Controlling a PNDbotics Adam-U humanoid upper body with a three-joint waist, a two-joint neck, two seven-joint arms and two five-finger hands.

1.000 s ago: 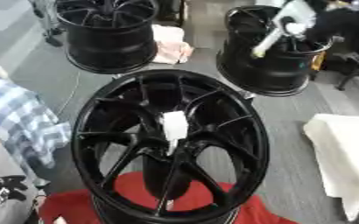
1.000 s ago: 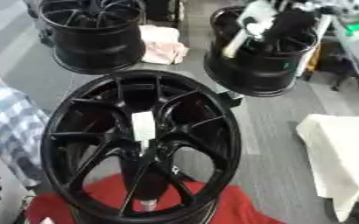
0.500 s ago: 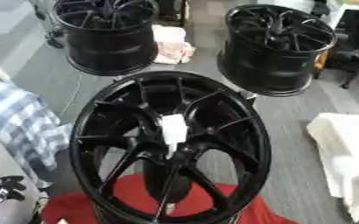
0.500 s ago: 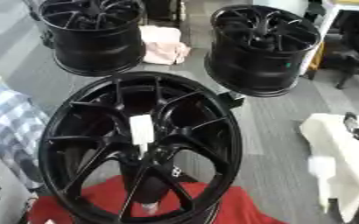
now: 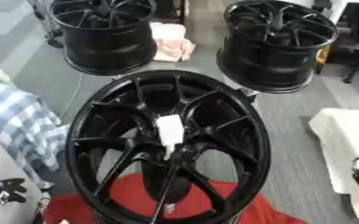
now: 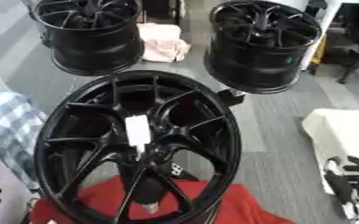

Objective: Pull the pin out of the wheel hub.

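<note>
- We saw the large black spoked alloy wheel [image 5: 167,148] lying face-up over a red cloth [image 6: 98,201], with the white flat tag-like pin [image 5: 170,130] standing at its hub, untouched.
- Our right hand [image 6: 350,183] sat low at the right edge, beside a white pad [image 6: 336,127], well apart from the hub; its fingers looked relaxed and held nothing.
- Our left hand [image 5: 0,194] showed at the lower left corner; we could not tell how its fingers stood.
- To do this step well, we judged the right hand should cross to the hub, pinch the pin's upper end, and draw along its axis without twisting against the spokes.
</note>
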